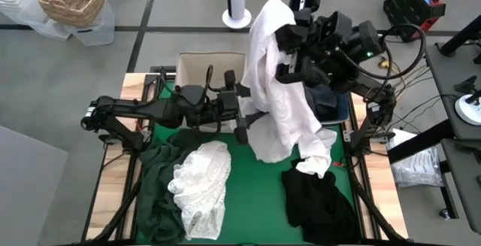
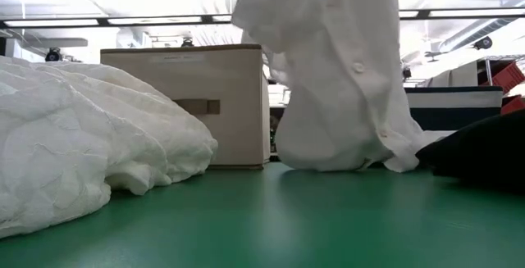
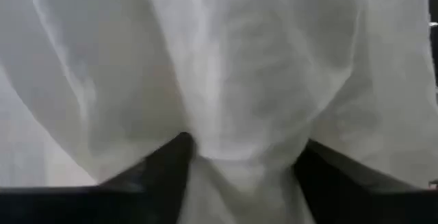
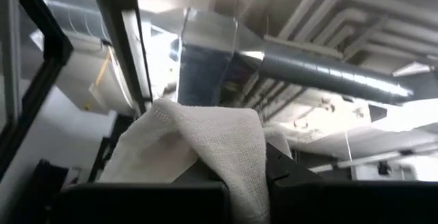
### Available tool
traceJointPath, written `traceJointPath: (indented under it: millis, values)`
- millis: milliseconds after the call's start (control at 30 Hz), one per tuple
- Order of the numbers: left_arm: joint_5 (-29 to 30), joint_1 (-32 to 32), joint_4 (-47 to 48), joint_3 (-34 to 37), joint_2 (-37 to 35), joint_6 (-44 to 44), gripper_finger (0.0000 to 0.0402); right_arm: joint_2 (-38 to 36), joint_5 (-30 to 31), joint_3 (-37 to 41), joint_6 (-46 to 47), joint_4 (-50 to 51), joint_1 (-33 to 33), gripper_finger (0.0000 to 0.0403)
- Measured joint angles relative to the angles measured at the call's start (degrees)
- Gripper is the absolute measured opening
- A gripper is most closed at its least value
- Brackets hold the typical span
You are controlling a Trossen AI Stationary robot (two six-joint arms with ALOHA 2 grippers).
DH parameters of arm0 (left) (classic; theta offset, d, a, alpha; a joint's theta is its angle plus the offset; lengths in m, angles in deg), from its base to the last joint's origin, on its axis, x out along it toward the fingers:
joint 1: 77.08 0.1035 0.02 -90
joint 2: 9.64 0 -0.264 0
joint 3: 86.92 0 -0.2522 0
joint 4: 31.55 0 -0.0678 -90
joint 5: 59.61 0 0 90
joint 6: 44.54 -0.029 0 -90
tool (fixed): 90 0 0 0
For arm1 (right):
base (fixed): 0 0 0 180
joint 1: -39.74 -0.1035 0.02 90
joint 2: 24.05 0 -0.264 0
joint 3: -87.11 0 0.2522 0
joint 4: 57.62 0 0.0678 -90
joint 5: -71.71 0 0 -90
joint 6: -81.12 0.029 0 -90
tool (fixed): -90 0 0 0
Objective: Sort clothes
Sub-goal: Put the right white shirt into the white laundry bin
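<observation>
A: Crinkled white garment (image 2: 74,149) lies closest to the low camera, puffy and quilted-looking, heaped on the green desk (image 2: 271,219).

B: And the shirt?

A: White button shirt (image 1: 279,88) hangs in the air over the middle of the desk, thin smooth cloth with small buttons down one edge. Its top is pinched in the right end effector (image 4: 263,162), which is clamped shut on a fold; its lower end bunches on the green surface.

B: The left arm?

A: Left end effector (image 3: 243,159) sits partway up the hanging shirt, fingers half open with a bulge of cloth between them. Whether they press the cloth I can't tell.

B: What lies around it?

A: Toward the near edge, a dark green garment (image 1: 158,193) lies crumpled at the left, touching the crinkled white one. A black garment (image 1: 319,197) is heaped at the right, its edge just beside the shirt's trailing hem.

B: Room to move?

A: Bare green shows between the white heap and the black one. Behind the shirt, a beige fabric box (image 2: 201,104) stands square at the far edge, a navy blue bin (image 2: 455,108) beside it on the right.
</observation>
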State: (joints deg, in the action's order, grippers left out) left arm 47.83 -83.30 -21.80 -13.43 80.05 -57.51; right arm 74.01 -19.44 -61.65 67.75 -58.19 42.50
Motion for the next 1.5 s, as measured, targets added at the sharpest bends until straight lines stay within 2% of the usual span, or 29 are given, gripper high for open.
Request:
traceJointPath:
  millis: [133,167,200,400,500,633,833,933,1067,1233,1500]
  values:
    - [-0.06,0.02,0.00,0.00,-0.19,-1.57,0.0055,-1.24,1.69,0.00,-0.08,4.71,0.01,0.0009]
    - [-0.42,0.02,0.02,0.00,-0.39,-2.02,0.0028,-1.68,1.96,0.00,-0.22,6.29,0.01,0.0009]
    - [-0.44,-0.01,-0.07,0.00,-0.61,-2.07,0.0018,-2.19,2.73,0.00,-0.73,8.42,0.01,0.0009]
    - [4.10,-2.39,-0.24,-3.95,-3.39,-6.21,0.0002,-6.09,7.60,0.00,-4.31,25.47,-0.10,0.0009]
    - [7.23,-3.68,2.09,-8.16,-4.37,-9.57,0.0001,-8.79,10.85,0.00,-4.26,34.61,-0.10,0.0009]
    - [7.51,-3.88,8.12,-15.23,-4.52,-11.80,0.0000,-11.00,13.45,-0.05,-2.18,44.72,-0.10,0.0009]
    - [7.54,-3.63,14.03,-25.00,-2.43,-14.98,0.0000,-10.94,13.17,0.00,0.62,55.65,-0.10,0.0011]
    - [7.56,-3.41,17.18,-30.02,-0.48,-16.01,0.0000,-10.05,10.24,0.00,0.73,58.21,-0.28,0.0024]
    - [7.78,-2.63,20.67,-35.76,2.33,-16.55,0.0000,-7.79,4.48,0.00,1.52,58.17,-0.78,0.0069]
    - [12.68,-2.21,24.63,-42.35,6.18,-18.79,0.0000,-5.34,-1.91,0.00,3.76,57.03,-1.15,0.0153]
    - [16.89,-1.98,26.68,-40.72,5.50,-20.33,0.0000,-3.35,-16.19,0.02,9.58,53.47,-1.12,0.0278]
